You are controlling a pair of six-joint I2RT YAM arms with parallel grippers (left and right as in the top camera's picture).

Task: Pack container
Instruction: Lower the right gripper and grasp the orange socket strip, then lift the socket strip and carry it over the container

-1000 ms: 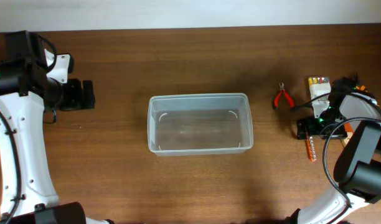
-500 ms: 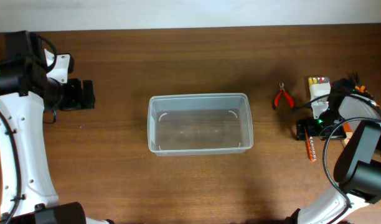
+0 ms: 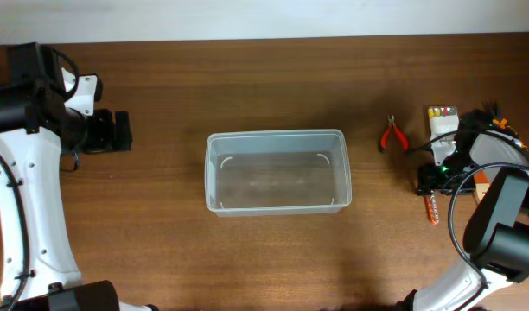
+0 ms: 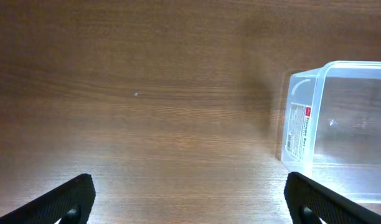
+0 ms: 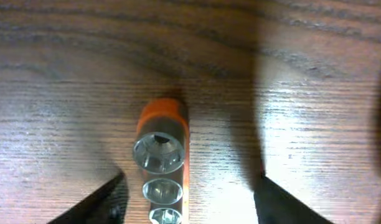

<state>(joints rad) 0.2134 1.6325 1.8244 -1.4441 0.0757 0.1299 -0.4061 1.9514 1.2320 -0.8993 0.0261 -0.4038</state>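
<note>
Left gripper (image 4: 190, 208): I read its jaws as wide apart with only bare table (image 4: 147, 93) between them. The container (image 4: 340, 118) stands upright ahead of these jaws and off to the right side of the wrist view, well apart from both fingers. A printed label shows on the end wall facing them.

Right gripper (image 5: 189, 205): jaws apart and pointed down at the table. An orange socket rail (image 5: 160, 155) lies between them, nearer the left-hand finger in the wrist view. Wood shows on either side of it, and I see no contact. Its sockets face open end up.

In the overhead view, red pliers (image 3: 391, 136) and a small clear box (image 3: 440, 117) lie near the right jaws. The container is well apart from them, between the two grippers.
</note>
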